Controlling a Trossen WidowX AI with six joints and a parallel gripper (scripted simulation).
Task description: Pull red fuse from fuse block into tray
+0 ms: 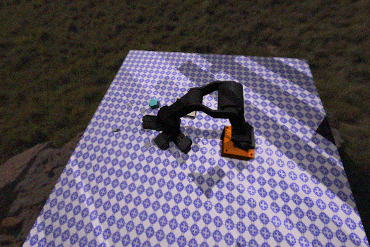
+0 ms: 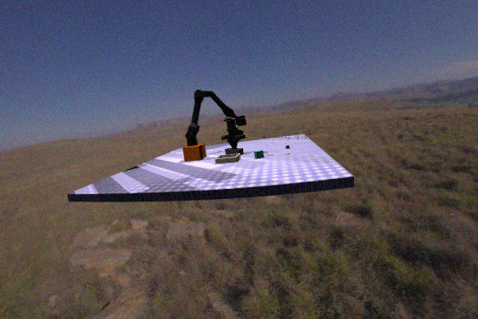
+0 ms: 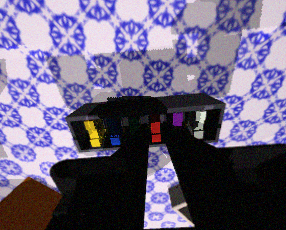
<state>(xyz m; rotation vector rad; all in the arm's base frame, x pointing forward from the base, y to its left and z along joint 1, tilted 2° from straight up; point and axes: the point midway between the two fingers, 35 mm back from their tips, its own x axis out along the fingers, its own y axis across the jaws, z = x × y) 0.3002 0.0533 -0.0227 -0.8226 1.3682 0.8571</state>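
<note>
The black fuse block (image 3: pixel 145 122) stands on the patterned table and holds a row of fuses: yellow (image 3: pixel 91 134), blue (image 3: pixel 115 140), the red fuse (image 3: pixel 155 131), purple (image 3: pixel 177 119) and white (image 3: pixel 200 125). In the wrist view my gripper (image 3: pixel 155 126) hangs just over the block with one dark finger on each side of the red fuse. The fingers stand a little apart and do not press on the fuse. The left finger hides the slot next to the red fuse. The gripper also shows in the top view (image 1: pixel 172 140) and the exterior view (image 2: pixel 234 143). The grey tray (image 2: pixel 227 158) lies beside the block.
The arm's orange base (image 1: pixel 236 144) sits right of the gripper. A teal cube (image 1: pixel 154 103) lies behind the gripper, and it also shows in the exterior view (image 2: pixel 258 153). A few small dark bits lie scattered on the table to the left.
</note>
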